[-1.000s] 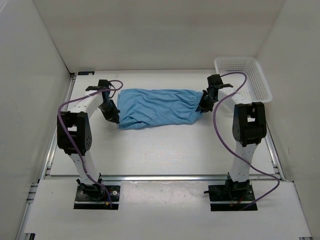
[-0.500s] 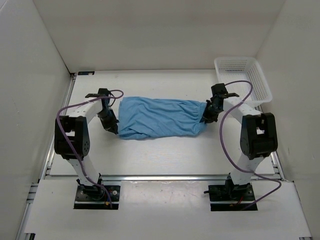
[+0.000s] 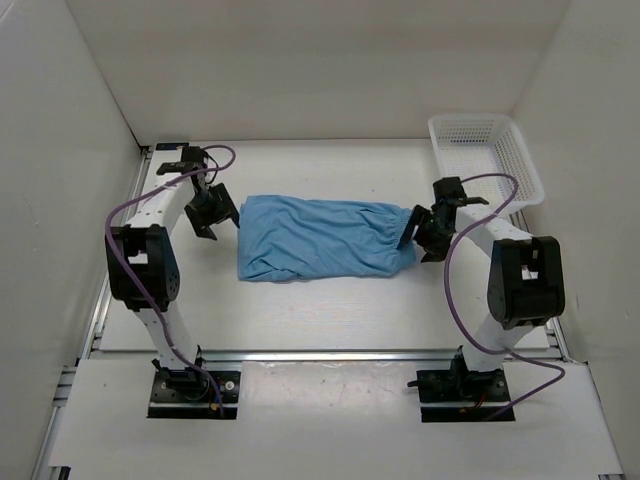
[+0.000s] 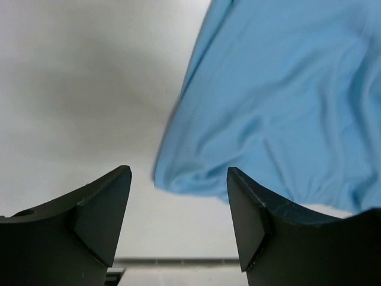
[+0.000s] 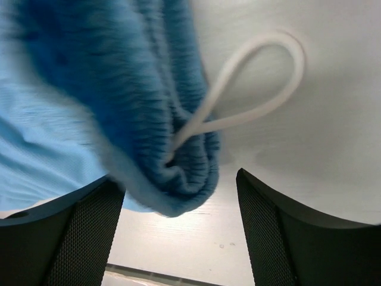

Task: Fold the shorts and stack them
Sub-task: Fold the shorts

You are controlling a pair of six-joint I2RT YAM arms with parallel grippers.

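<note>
Lying flat mid-table point(image 3: 330, 300), shorts point(image 3: 325, 240) span between both arms. Left gripper point(image 3: 222, 222): jaws apart, just off the leg end, holding nothing. Right gripper point(image 3: 412, 232): jaws apart at the waistband end; drawstring point(image 5: 262, 89) loops out.

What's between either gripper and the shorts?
Nothing visible. The left gripper hangs open just off the left end of the shorts, with only bare table between. The right gripper is open, the waistband end between its jaws.
</note>
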